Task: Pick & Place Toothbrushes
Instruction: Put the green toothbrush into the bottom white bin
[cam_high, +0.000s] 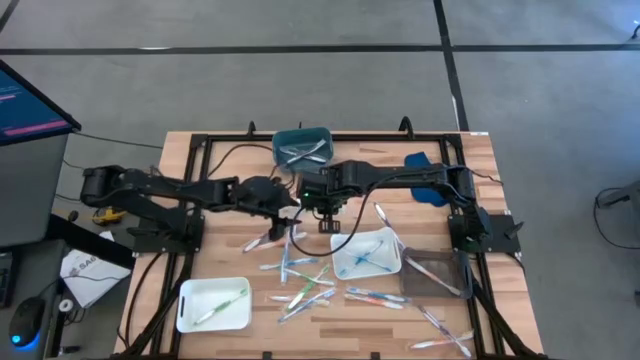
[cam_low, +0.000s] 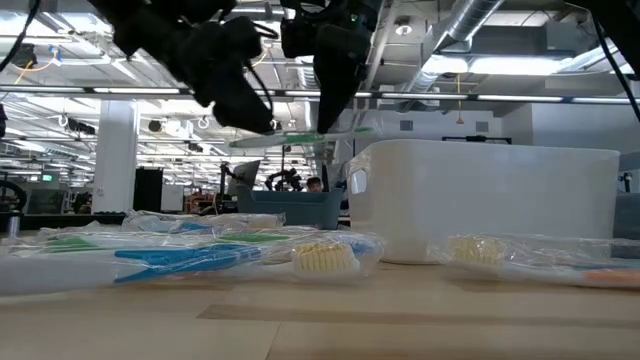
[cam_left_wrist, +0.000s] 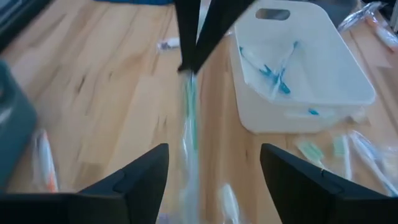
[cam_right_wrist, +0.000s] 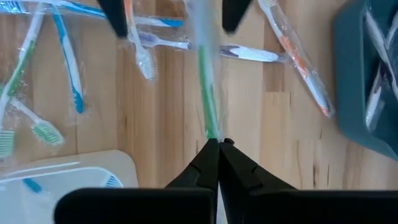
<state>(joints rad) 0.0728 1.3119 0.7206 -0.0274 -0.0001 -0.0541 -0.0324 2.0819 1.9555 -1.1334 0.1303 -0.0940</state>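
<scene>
Above the worktop's middle, toward its far edge, the right hand (cam_right_wrist: 217, 144) pinches 1 end of a green, plastic-wrapped toothbrush (cam_right_wrist: 207, 99). The brush's long axis runs level toward the left hand (cam_left_wrist: 214, 163), whose fingers stand wide apart around the other end, seemingly not touching it.

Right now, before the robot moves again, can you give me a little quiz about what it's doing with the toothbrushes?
1. True or false: the right gripper is shut on the end of a green toothbrush.
2. What colour are the toothbrushes in the white tray on the right arm's side? A pink, B blue, C green.
3. Fill in: the left gripper is ____, with the brush between its fingers.
Key: 1 true; 2 B; 3 open.
</scene>
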